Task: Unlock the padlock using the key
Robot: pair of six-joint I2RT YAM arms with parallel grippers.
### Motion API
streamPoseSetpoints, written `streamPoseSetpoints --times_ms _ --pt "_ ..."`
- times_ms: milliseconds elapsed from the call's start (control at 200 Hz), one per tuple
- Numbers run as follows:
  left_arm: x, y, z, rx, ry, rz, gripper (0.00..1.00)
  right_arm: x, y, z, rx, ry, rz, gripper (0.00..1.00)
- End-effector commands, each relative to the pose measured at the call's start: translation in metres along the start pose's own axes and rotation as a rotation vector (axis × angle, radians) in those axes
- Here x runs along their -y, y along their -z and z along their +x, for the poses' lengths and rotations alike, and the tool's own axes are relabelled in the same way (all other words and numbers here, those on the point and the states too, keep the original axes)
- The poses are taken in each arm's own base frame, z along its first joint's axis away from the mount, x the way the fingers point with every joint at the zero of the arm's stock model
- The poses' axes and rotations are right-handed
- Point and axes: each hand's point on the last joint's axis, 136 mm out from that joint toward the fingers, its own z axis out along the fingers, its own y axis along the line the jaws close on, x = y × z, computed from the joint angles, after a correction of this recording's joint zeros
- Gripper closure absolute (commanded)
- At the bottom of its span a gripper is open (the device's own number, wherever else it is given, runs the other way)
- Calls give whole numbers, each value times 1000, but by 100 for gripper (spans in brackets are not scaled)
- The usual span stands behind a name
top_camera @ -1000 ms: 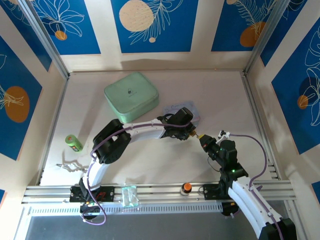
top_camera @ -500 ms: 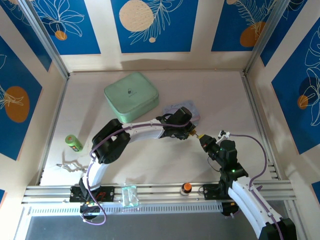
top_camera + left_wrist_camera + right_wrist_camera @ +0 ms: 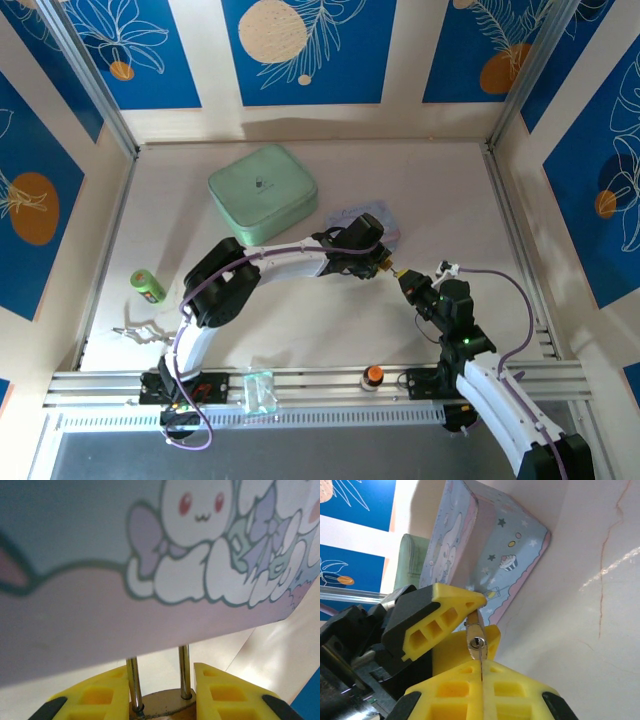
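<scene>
Two of the task's steps seemingly done: padlock (image 3: 476, 630) clamped by its brass body between the yellow fingers (image 3: 95, 697) of the left gripper (image 3: 385, 264), just beside the pale blue cartoon tin (image 3: 365, 214); key (image 3: 481, 662) pinched edge-on in the closed right gripper (image 3: 481, 681), tip up at the keyway (image 3: 477, 641) on the lock's underside. Met nose to nose near the middle of the table (image 3: 440, 190) in the overhead view. Left to do, by the look of it: seating the blade fully, turning it, freeing the shackle (image 3: 184, 672), with both legs down in the body for now. Hard to say whether merely touching the slot or already a little way in. Hidden: the shackle's arch, behind the tin's edge in the left wrist view; most of the key, buried between the right fingers. Lock and key alike too small to make out from above.
</scene>
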Motion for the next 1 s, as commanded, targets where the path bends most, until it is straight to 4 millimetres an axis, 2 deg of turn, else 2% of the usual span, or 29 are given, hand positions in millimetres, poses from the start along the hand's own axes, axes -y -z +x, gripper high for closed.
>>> streamPoseSetpoints --times_ms 0,135,365,805,996 --pt "-17 -14 22 -121 59 -40 84 12 -2 7 -21 -2 9 100" --pt "-11 -9 24 -118 36 -34 85 10 -2 7 -17 -1 3 100" --pt "-19 -12 22 -102 29 -65 85 11 -2 7 -16 -1 8 100" --pt "-7 -13 53 -185 9 -34 85 11 -2 7 -15 4 7 100" --pt "-3 -8 52 -174 3 -17 85 18 -2 7 -14 -4 36 100"
